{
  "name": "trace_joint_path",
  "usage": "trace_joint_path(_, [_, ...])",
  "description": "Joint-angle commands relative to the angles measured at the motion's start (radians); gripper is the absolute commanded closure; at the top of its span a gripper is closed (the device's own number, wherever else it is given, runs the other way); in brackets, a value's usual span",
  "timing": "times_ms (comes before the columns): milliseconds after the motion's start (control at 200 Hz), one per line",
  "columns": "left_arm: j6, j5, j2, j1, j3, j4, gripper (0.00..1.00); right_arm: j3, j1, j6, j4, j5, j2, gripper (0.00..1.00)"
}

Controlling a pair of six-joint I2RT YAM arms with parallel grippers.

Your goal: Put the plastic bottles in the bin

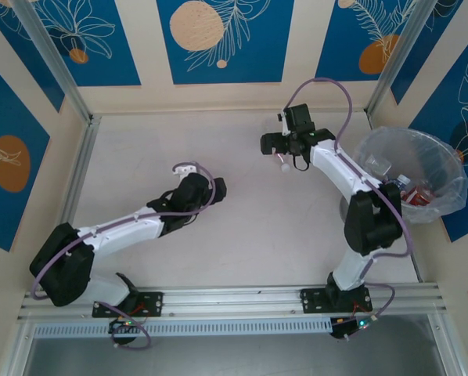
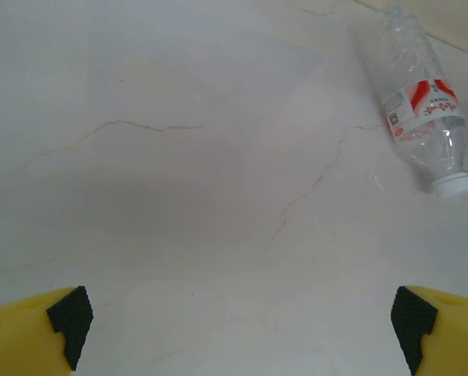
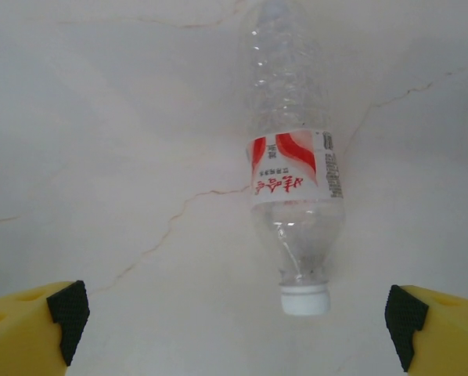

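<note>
Clear bottle [image 3: 293, 180]: thin see-through plastic with a ribbed, dented body, a red-and-white label band and a white screw cap. It lies flat on the bench, base at 12 o'clock and cap at 6 o'clock in the right wrist view.
Right pincer [image 3: 238, 317]: yellow fingers with black ridged pads, spread wide apart and holding nothing. The bottle's cap lies well below the two tips and touches neither.
Left pincer [image 2: 242, 321]: the same yellow-and-black build, also spread wide and empty, over bare bench.
Far bottle [image 2: 422, 102]: clear, with a red-and-white label, at 1 o'clock in the left wrist view with its white cap toward 5 o'clock. Whether it is the same bottle I cannot tell.
Bin [image 1: 372, 160]: round and wide, lined with a crinkled clear bag, at the 3 o'clock edge of the bench in the top view.
Binned bottles [image 1: 416, 193]: red labels show through the bag; the count is unreadable.
Bench [image 2: 179, 196]: pale, smooth and marble-like, with thin brown veins.
Room: cream walls carry blue panels [image 1: 218, 39] with orange discs and white leaf outlines. Aluminium posts stand at the corners, and a ribbed rail [image 1: 234, 298] runs at 6 o'clock.
Hard to make out: from above, the bottle beneath the right arm is almost lost against the pale top.
</note>
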Motion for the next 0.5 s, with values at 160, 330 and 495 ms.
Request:
trace_joint_path(160, [-0.026, -0.059, -0.056, 0.026, -0.041, -0.059, 0.01, 0.098, -0.027, -0.031, -0.054, -0.034, 0.164, 0.0])
trace_joint_path(330, [-0.03, -0.053, -0.054, 0.03, -0.042, -0.061, 0.01, 0.073, -0.038, -0.012, -0.059, -0.055, 0.217, 0.0])
trace_joint_path(495, [-0.031, -0.052, -0.053, 0.032, -0.043, -0.067, 0.01, 0.073, -0.034, -0.001, -0.043, -0.015, 0.27, 0.15])
